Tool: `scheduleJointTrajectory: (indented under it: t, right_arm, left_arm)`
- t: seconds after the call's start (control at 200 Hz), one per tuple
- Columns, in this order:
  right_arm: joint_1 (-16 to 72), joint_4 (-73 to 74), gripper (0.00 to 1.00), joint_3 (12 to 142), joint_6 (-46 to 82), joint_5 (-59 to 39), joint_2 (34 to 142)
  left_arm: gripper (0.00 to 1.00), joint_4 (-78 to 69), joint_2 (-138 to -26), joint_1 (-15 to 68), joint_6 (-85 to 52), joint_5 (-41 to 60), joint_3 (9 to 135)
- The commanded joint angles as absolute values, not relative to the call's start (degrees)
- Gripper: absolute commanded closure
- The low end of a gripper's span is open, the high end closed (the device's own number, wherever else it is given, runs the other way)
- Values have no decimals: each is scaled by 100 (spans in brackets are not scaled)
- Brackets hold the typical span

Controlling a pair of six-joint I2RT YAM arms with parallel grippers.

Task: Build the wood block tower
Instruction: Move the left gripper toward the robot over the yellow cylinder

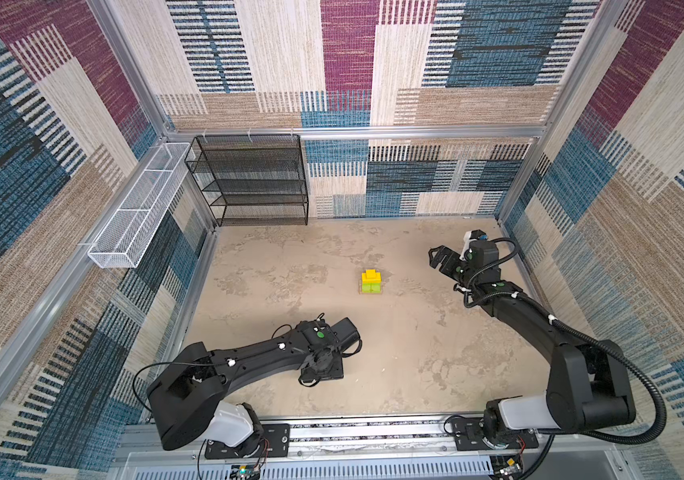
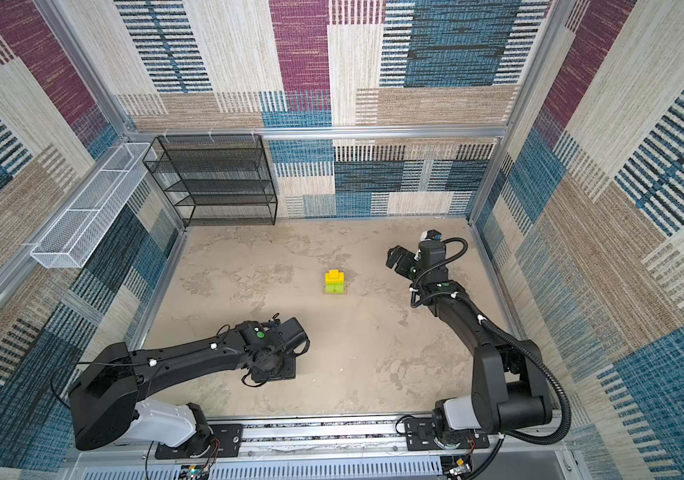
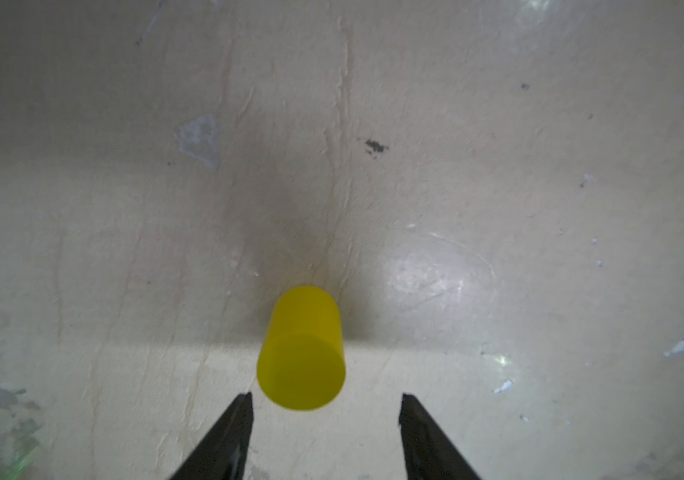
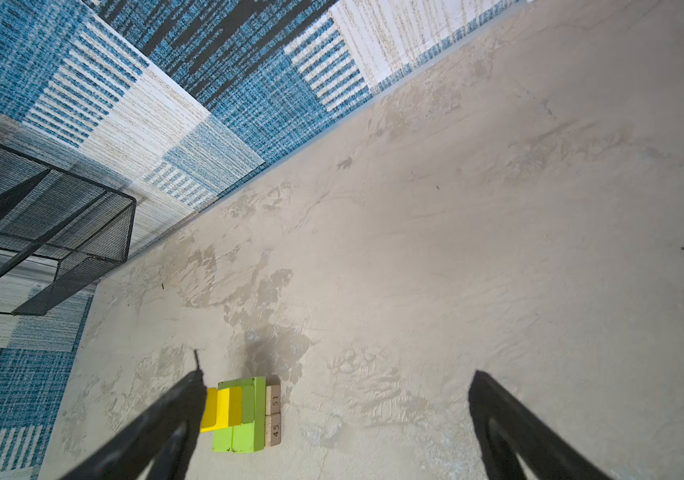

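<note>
One block from done, left pincer (image 3: 325, 399) hovers near the table's (image 1: 290, 270) front edge, jaws apart at the yellow cylinder (image 3: 301, 349), which it must likely clamp and carry to the mid-table tower (image 1: 371, 282); right pincer (image 4: 337, 374) gapes empty.

The tower (image 1: 371, 282) stands upright near the middle of the counter (image 1: 290, 291), seen in both top views (image 2: 334, 282). Lowest are two tan planks (image 4: 274, 415) lying side by side, their ends printed 51 and 45. Lime-green blocks (image 4: 244, 432) are stacked on them, then a yellow bar (image 1: 371, 278) with a smaller yellow cube (image 1: 370, 273) on top. The yellow cylinder (image 3: 302, 349), short and smooth, sits apart on bare counter, a round end facing the left wrist camera.
</note>
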State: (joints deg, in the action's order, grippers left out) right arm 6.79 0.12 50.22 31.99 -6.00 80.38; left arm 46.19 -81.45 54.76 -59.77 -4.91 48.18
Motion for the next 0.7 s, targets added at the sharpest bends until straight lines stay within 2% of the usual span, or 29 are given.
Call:
scheduleJointTrajectory:
  t: [0.0, 0.306, 0.696]
  right_arm:
    - [677, 141, 1, 5029, 3156, -624, 8039]
    - [677, 127, 1, 5027, 3155, -619, 8034]
    - [677, 105, 1, 5027, 3138, -572, 7986]
  left_arm:
    - [38, 4661, -8022, 5473, -6116, -675, 4763]
    - [38, 4749, -8097, 5473, -6194, -869, 4730]
    - [44, 4912, -8137, 5424, -6234, -1251, 4863]
